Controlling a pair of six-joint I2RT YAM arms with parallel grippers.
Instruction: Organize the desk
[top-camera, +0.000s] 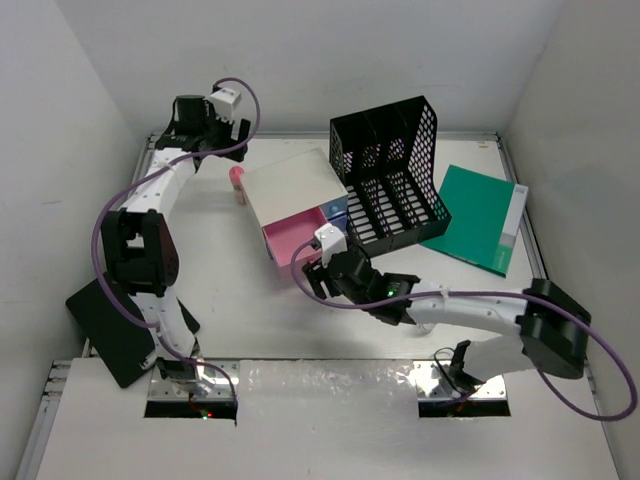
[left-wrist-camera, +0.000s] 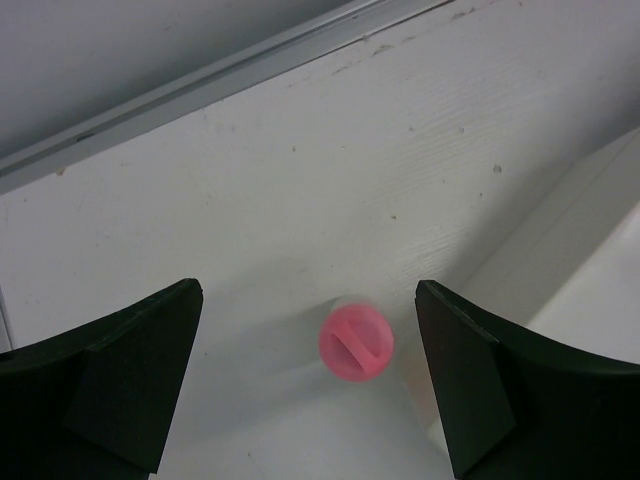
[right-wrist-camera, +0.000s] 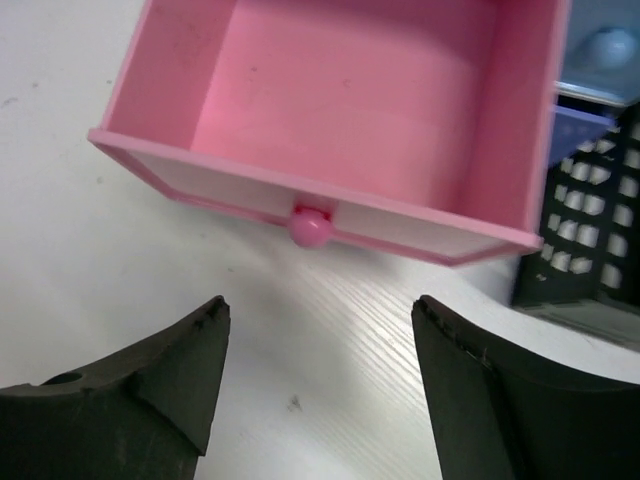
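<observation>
**mika:** Why was the left gripper (left-wrist-camera: 308, 300) parked up by the far left corner of the small cream-topped box with pink and blue drawers (top-camera: 290, 185)?

**rolf:** It looked lined up on the small pink round-capped cylinder (left-wrist-camera: 356, 343) standing just beside that corner of the box. The jaws were spread wide with nothing in them. The cap sat in the gap, a bit right of centre, and neither finger touched it. My guess is that it was the next thing to be picked up.

**mika:** And the right gripper (right-wrist-camera: 320, 310)?

**rolf:** That one was wide open and empty too. It hovered just in front of the box, facing the pulled-out pink drawer (right-wrist-camera: 350, 90) and its round pink knob (right-wrist-camera: 311, 226). What showed of the drawer was bare, so it was probably open to take the cylinder.

**mika:** How did the desk look?

**rolf:** The large matte-white desk (top-camera: 250, 320) ran under everything, with the box about mid-desk toward the far side. It had thin metal rails at the edges and a few scuffs. It was untidy. A black mesh file rack (top-camera: 390, 170) lay right against the box's right side, standing upright. A green folder (top-camera: 480, 215) sat askew further right. A flat black pad (top-camera: 110, 325) lay well left of the box, hanging over the edge.
</observation>
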